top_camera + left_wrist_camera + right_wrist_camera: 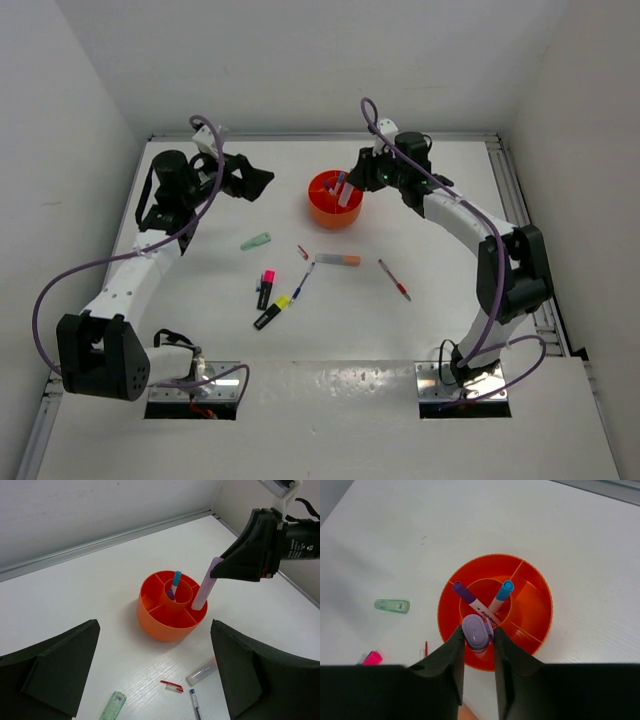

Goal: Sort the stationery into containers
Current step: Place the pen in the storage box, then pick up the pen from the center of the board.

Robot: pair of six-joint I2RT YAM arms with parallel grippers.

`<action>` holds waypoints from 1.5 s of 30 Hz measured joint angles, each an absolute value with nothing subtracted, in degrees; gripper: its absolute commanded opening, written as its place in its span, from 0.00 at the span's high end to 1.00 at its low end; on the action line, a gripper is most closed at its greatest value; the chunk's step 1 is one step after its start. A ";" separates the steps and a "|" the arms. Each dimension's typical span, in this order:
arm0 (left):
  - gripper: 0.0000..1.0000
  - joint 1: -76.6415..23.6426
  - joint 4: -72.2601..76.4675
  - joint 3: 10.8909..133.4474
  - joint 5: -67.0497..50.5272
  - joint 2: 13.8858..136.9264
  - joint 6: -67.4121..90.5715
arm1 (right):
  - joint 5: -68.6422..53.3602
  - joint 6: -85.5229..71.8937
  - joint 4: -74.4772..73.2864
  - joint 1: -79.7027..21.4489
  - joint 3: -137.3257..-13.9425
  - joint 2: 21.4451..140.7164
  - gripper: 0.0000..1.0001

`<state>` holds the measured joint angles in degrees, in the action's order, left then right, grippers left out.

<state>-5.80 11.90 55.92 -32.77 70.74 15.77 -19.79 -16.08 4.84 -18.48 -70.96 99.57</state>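
The right gripper [478, 639] pinches the top of a lilac marker [204, 589], which stands nearly upright with its lower end in an outer compartment of the orange tub [335, 214], near the table's [440, 300] far edge. The left gripper [250, 180] hangs to the left of the tub, jaws spread wide.

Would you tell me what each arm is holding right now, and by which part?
Right gripper holds the lilac marker by its upper end; left gripper holds nothing.
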 measured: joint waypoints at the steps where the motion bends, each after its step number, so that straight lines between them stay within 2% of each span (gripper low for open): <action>1: 0.00 -6.09 11.40 55.96 -32.97 70.74 14.76 | -19.77 -15.88 4.86 -18.74 -70.91 99.61 0.62; 3: 0.01 -6.85 8.88 56.31 -33.10 70.78 10.85 | -19.73 -15.14 4.89 -19.38 -70.46 99.61 0.50; 7: 0.05 -10.63 3.40 57.19 -33.65 71.24 1.67 | -19.62 -14.17 4.19 -19.92 -69.04 99.61 0.45; 13: 0.21 -20.86 -5.91 58.15 -34.92 74.50 -13.87 | -19.99 -14.39 -0.30 -18.35 -68.97 98.08 0.45; 16: 0.35 -26.96 -8.78 58.41 -34.44 78.74 -19.57 | -21.04 -15.07 -4.38 -15.14 -69.38 94.45 0.46; 19: 0.45 -31.51 -11.25 59.61 -33.43 84.64 -23.64 | -21.96 -14.83 -7.49 -11.00 -69.87 89.10 0.48; 29: 0.47 -36.93 -12.88 68.58 -28.29 102.54 -31.75 | -24.73 -12.80 -15.88 -3.42 -64.47 72.44 0.50; 34: 0.47 -38.30 -13.69 73.80 -27.79 109.54 -35.62 | -25.12 -12.40 -19.79 -2.66 -61.08 71.16 0.50; 45: 0.48 -38.61 -15.38 73.80 -27.73 113.56 -39.79 | -25.63 -12.16 -22.37 -2.33 -60.45 71.05 0.50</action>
